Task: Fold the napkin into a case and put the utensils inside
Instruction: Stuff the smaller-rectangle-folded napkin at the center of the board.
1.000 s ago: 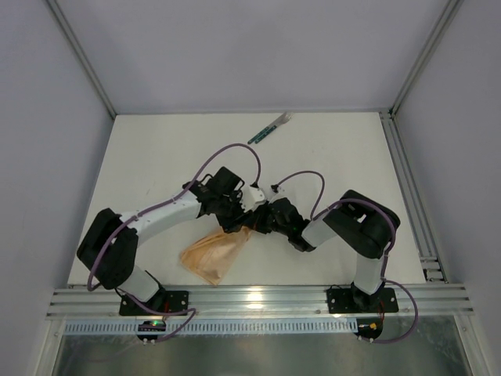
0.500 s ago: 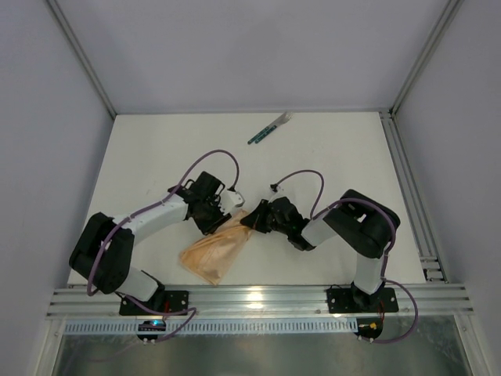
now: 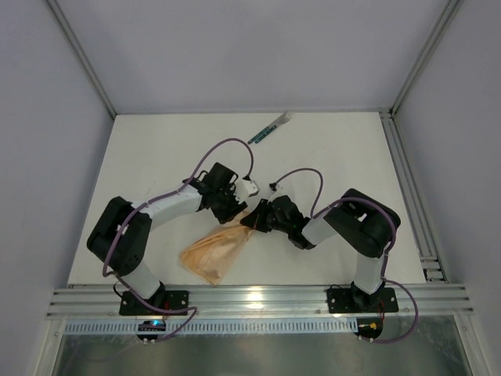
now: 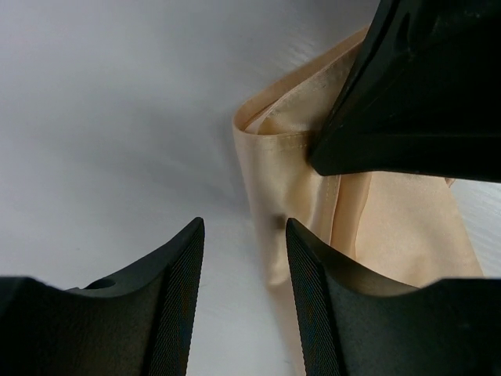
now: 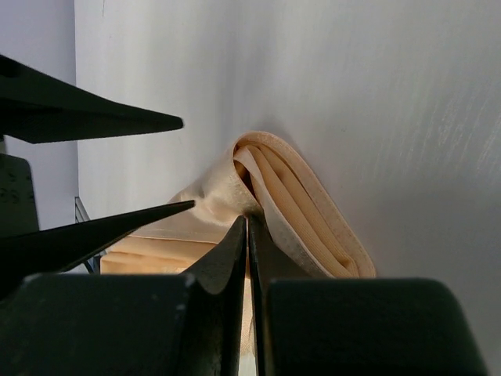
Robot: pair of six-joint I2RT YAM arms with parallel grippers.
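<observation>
Left wrist view: our left fingers [image 4: 176, 290] stood spread; the napkin [image 4: 297, 180] fold lay just ahead-right, pinched by our right fingers [image 5: 244, 243].

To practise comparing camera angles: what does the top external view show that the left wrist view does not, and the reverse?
Only the top external view: the utensils lying at the far side of the table, apart from the napkin, and both arms in full.
Only the left wrist view: the left gripper with its jaws open and nothing between them, and the napkin's folded edge up close.
Both: the peach napkin, and the right gripper shut on its far end.
</observation>
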